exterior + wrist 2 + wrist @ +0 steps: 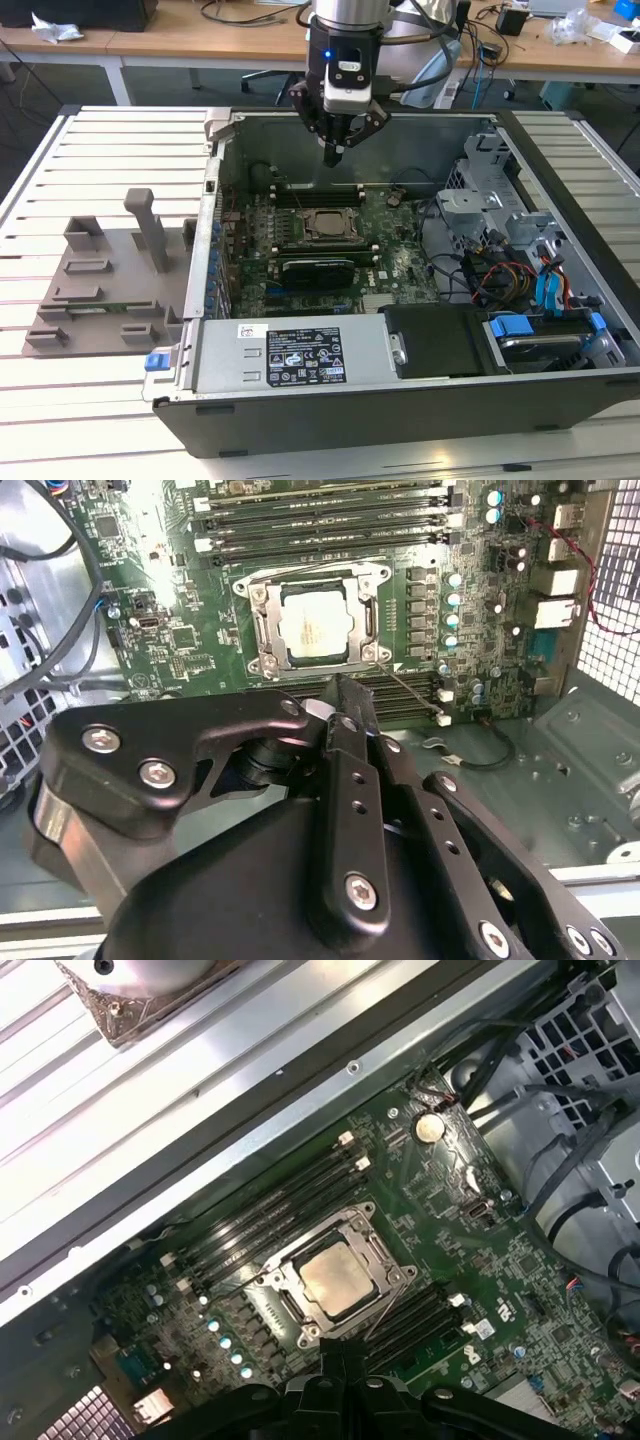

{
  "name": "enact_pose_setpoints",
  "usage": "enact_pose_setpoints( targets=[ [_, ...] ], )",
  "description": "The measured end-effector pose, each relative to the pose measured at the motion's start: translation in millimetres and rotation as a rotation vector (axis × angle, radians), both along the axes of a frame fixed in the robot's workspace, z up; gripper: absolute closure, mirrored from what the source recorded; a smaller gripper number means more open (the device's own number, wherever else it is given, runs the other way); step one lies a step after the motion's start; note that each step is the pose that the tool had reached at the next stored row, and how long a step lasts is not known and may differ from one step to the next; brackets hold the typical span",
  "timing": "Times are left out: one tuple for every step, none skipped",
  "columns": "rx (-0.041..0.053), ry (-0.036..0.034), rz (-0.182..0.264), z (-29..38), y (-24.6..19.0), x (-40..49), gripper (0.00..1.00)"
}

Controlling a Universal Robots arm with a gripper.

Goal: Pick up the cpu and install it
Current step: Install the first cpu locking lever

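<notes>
Wooden desks [200,40] run along the back, and up front a white slatted table [100,150] carries the whole show. Biggest thing on it: an open computer case [350,420], lying on its side with the panel off. Across its floor spreads the green motherboard [405,275], with a tangle of cables [500,275] and a drive cage [480,200] on the exterior view's right. A boxy power supply [290,355] with a black label sits along the near wall.

Outside the case, on the exterior view's left, a grey plastic tray [100,280] with raised blocks rests on the slats.

Over to the arm, and the gripper [334,152] hangs above the far part of the board, pointing straight down, well clear of it. Its black fingers [350,770] meet at the tip: jaws together, nothing between them that can be seen. The second wrist view shows the gripper [338,695] from behind, looking past it onto the board.

And the chip? The cpu [325,225] lies flat in the socket frame [262,630] in the middle of the board, silvery top up, with rows of black memory slots [270,1210] on either side. Both wrist views pick it out, the cpu [315,628] square within the metal frame, apart from the gripper. Smallest of all, a coin battery [429,1127] glints near the board's edge.
</notes>
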State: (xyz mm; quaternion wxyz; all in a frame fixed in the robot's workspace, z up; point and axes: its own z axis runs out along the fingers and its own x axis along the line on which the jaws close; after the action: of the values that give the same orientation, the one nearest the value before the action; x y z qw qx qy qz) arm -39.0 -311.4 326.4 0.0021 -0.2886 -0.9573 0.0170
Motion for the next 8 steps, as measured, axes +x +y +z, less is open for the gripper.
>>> enact_pose_setpoints(
  targets=[
    [0.0,0.0,0.007,0.0,0.0,0.0,0.89],
    [0.0,0.0,0.02,0.0,0.0,0.0,0.89],
    [0.0,0.0,0.03,0.0,0.0,0.0,0.89],
    [0.0,0.0,0.039,0.0,0.0,0.0,0.89],
    [0.0,0.0,0.054,0.0,0.0,0.0,0.89],
    [0.0,0.0,0.084,0.0,0.0,0.0,0.89],
    [0.0,0.0,0.115,0.0,0.0,0.0,0.89],
    [0.0001,0.0,0.148,0.0,0.0,0.0,0.89]
  ],
)
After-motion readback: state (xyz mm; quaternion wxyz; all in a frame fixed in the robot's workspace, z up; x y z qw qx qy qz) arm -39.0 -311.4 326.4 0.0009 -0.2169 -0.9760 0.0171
